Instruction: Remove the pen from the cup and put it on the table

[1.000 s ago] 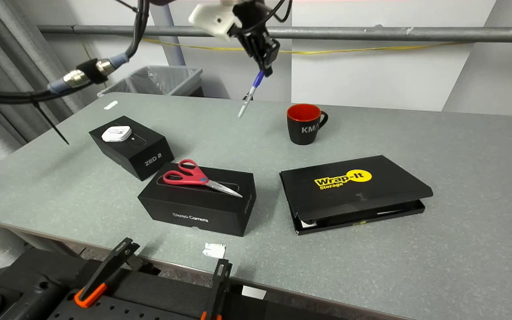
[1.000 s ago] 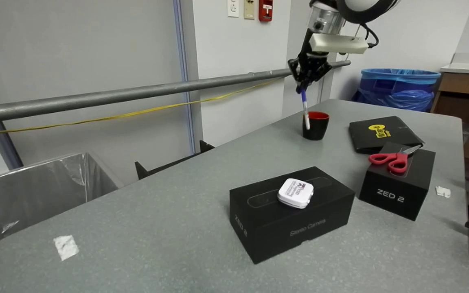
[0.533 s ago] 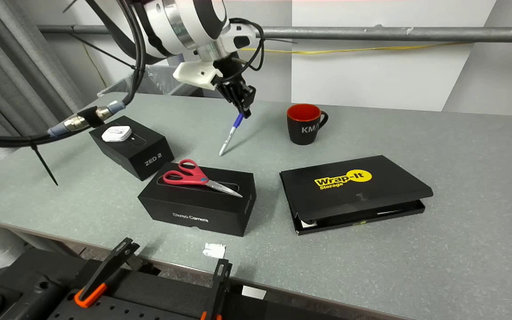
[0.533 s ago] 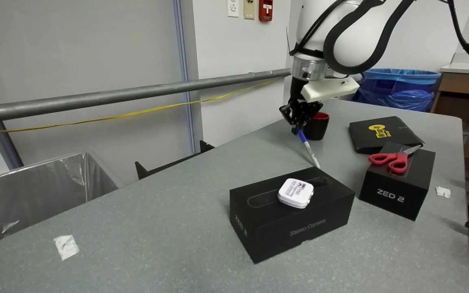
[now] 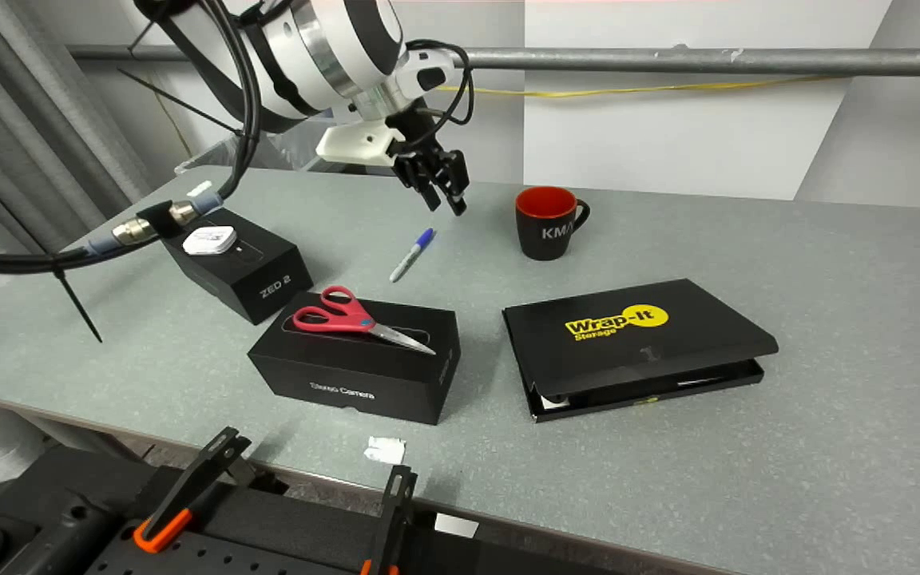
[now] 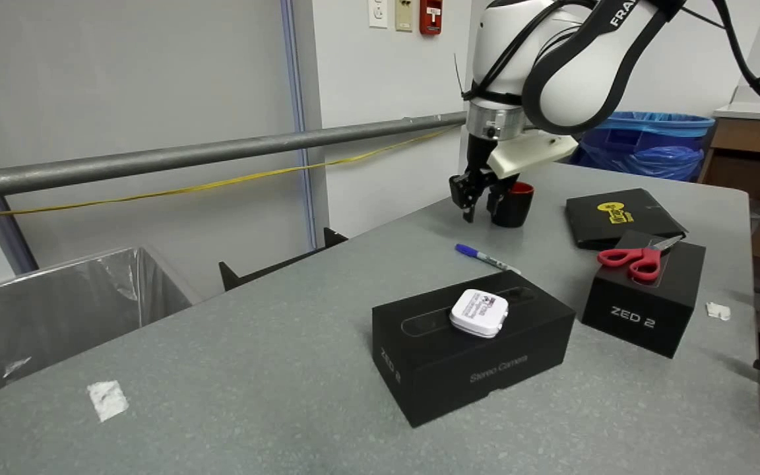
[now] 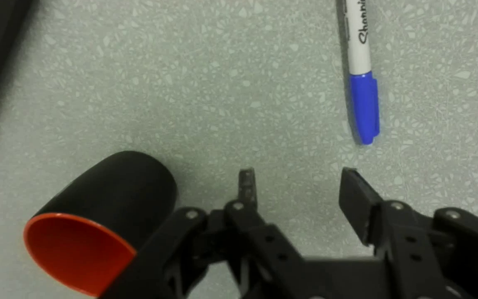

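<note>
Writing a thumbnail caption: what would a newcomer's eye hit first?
Probably the red-handled scissors, lying on a black ZED 2 Stereo Camera box. Then the black mug, bright red inside, standing on the grey tabletop. Third, the blue-capped Sharpie, lying free on that tabletop near the open claw.

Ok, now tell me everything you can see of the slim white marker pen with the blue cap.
The slim white marker pen has a plastic-looking barrel with dark lettering and a blue cap with a clip. It lies flat on the matte grey tabletop, touching nothing else: the black, red-lined mug stands apart, and the open black gripper hangs clear beyond its cap. The wrist view cuts off its other end.
</note>
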`<control>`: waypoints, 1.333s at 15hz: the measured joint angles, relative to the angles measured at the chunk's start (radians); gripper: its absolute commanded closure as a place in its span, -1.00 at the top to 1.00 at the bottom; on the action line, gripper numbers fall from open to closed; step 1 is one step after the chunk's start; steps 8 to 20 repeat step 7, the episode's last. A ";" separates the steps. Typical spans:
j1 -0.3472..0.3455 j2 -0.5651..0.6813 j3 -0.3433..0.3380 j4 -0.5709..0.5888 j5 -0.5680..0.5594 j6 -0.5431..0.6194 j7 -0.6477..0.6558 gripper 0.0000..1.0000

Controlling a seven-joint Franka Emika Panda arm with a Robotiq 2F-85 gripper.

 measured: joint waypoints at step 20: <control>0.012 0.000 -0.023 0.011 -0.003 0.000 0.000 1.00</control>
